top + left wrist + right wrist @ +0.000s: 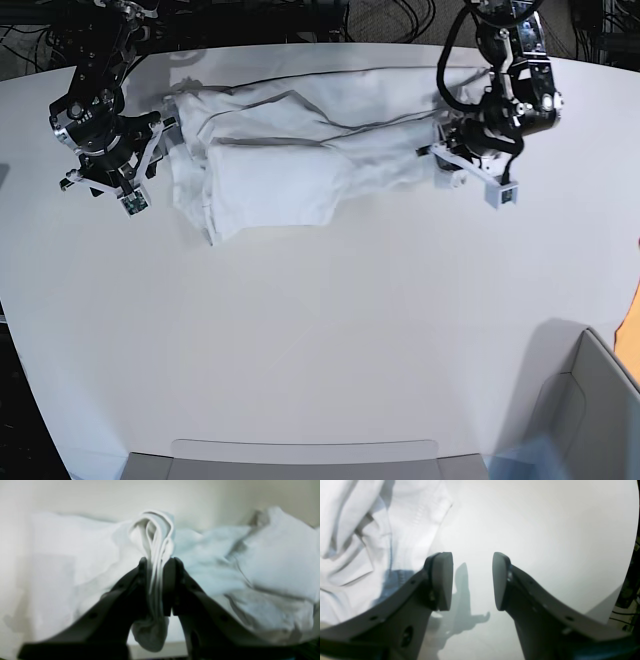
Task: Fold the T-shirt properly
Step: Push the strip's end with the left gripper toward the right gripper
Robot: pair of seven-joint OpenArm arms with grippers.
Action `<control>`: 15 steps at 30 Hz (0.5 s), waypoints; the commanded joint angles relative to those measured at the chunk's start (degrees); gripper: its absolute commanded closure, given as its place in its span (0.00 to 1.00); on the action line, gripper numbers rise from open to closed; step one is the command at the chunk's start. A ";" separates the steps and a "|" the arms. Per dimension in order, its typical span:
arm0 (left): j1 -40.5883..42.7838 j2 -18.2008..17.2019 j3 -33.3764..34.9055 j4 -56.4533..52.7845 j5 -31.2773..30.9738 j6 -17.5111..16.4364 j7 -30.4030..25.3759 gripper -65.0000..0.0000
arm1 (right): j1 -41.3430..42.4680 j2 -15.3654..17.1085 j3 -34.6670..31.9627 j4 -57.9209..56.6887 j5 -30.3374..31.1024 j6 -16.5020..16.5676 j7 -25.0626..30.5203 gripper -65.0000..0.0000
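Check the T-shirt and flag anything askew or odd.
The T-shirt looks askew: it lies bunched in uneven folds, with a loose flap jutting toward the base view's bottom. The left end effector pinches a crumpled ridge of it. No damage shows.

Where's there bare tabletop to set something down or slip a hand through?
Widest: between the T-shirt and the grey bin. Another lies left of the right gripper in the base view. Crowded: along the shirt, where the left gripper pinches cloth.
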 commanded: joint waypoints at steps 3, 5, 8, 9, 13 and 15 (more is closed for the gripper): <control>-0.38 1.51 4.95 1.09 -1.25 3.48 0.19 1.00 | 0.54 0.59 0.23 0.85 0.32 0.65 0.72 0.60; -0.56 2.56 7.23 1.09 -1.25 6.12 0.19 1.00 | 0.54 0.59 0.05 0.85 0.32 0.65 0.72 0.60; -0.56 3.62 8.90 1.09 -1.25 9.90 0.19 1.00 | 0.54 0.67 0.05 0.85 0.32 0.65 0.72 0.60; -0.64 3.62 9.34 1.09 -1.25 10.77 0.19 1.00 | 0.54 0.67 0.05 0.85 0.23 0.65 0.72 0.60; -0.73 3.97 10.22 1.00 -1.25 15.35 0.19 1.00 | 0.54 0.67 -0.04 0.85 0.23 0.65 0.72 0.60; -0.73 3.97 10.22 1.00 -1.25 16.84 0.19 1.00 | 0.54 0.67 -0.04 0.85 0.23 0.65 0.72 0.60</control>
